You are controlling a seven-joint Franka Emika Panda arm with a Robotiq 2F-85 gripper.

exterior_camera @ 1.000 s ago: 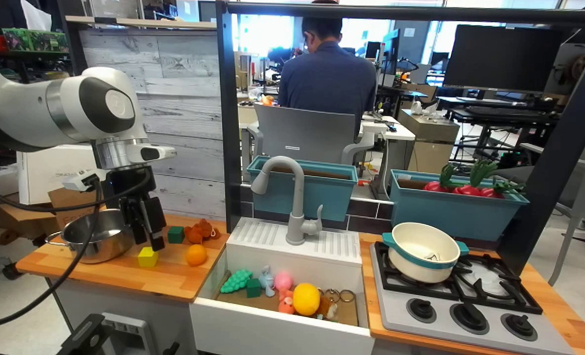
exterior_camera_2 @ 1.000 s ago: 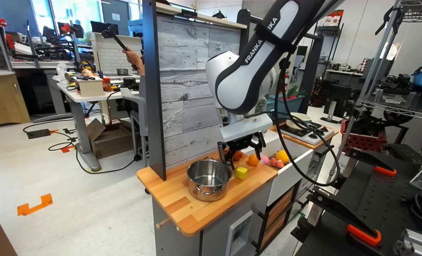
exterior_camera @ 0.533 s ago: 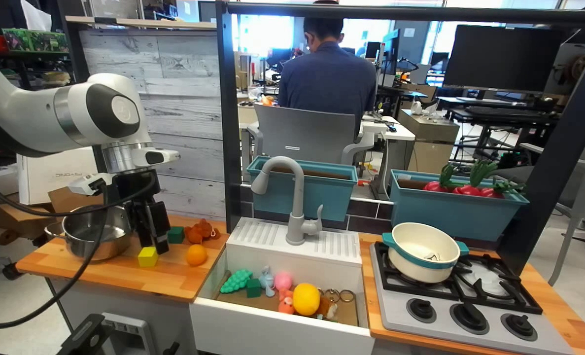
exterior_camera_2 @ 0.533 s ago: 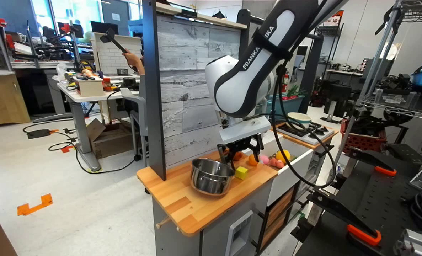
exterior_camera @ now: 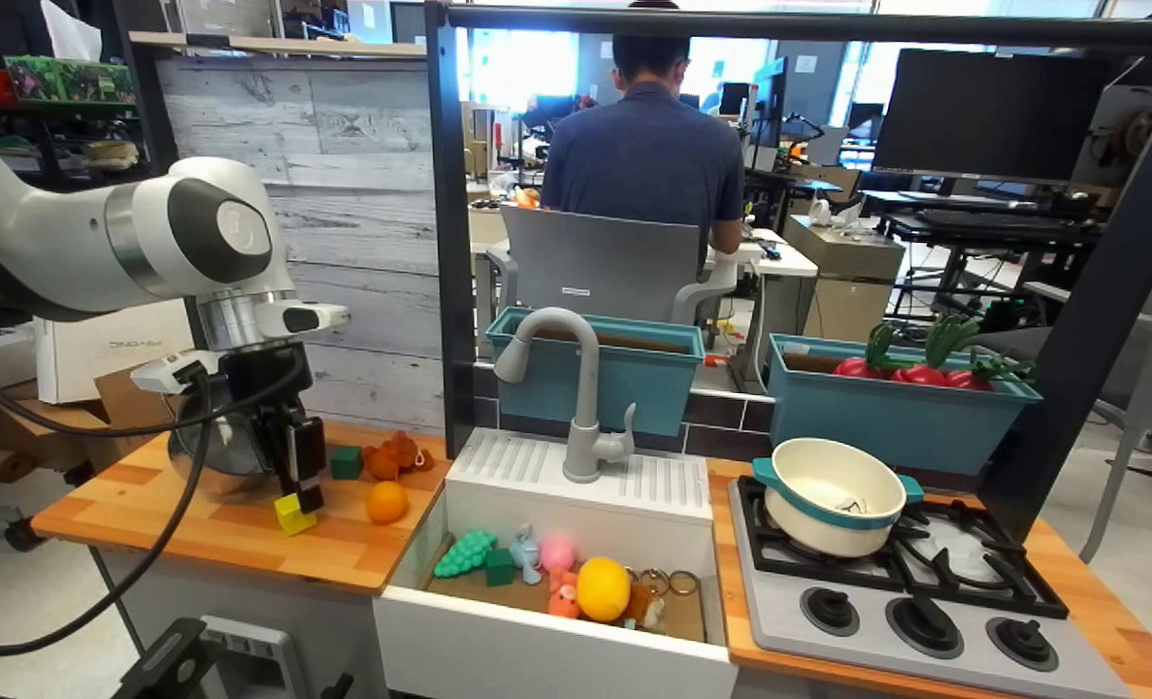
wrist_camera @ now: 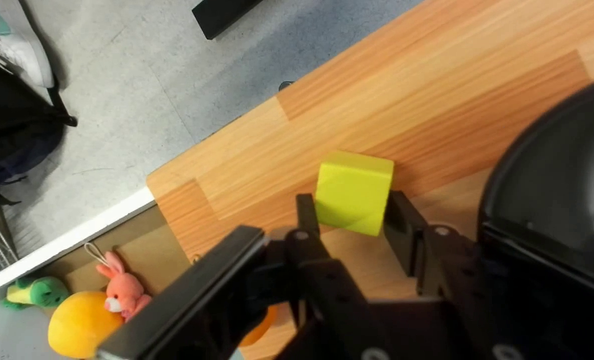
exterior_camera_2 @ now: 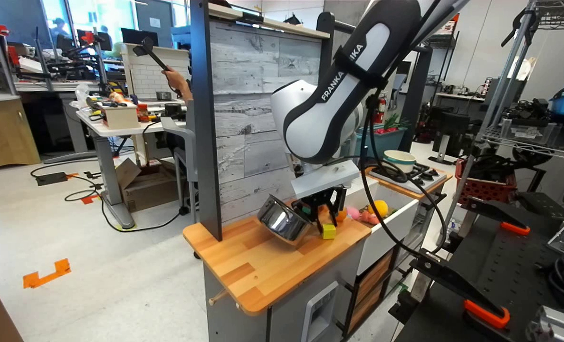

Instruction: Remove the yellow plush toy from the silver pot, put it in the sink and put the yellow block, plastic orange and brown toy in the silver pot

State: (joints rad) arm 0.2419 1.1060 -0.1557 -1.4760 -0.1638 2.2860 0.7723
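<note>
Claw [wrist_camera: 351,204] pinches yellow block [wrist_camera: 353,192]; both exterior views show silver pot [exterior_camera_2: 283,219] tilted, wrist view crops it.

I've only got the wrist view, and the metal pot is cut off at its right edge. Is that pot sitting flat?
Observer: No. An exterior view shows the silver pot tilted, its rim leaning toward the yellow block.
Operator: Good to know. I can't make out the brown toy from here. Where is it?
Observer: In an exterior view, the brown toy lies on the counter, beside the green block.
Operator: Any second pot nearby that I might mix up with mine?
Observer: Yes, a cream-and-teal pot on the stove.
</note>
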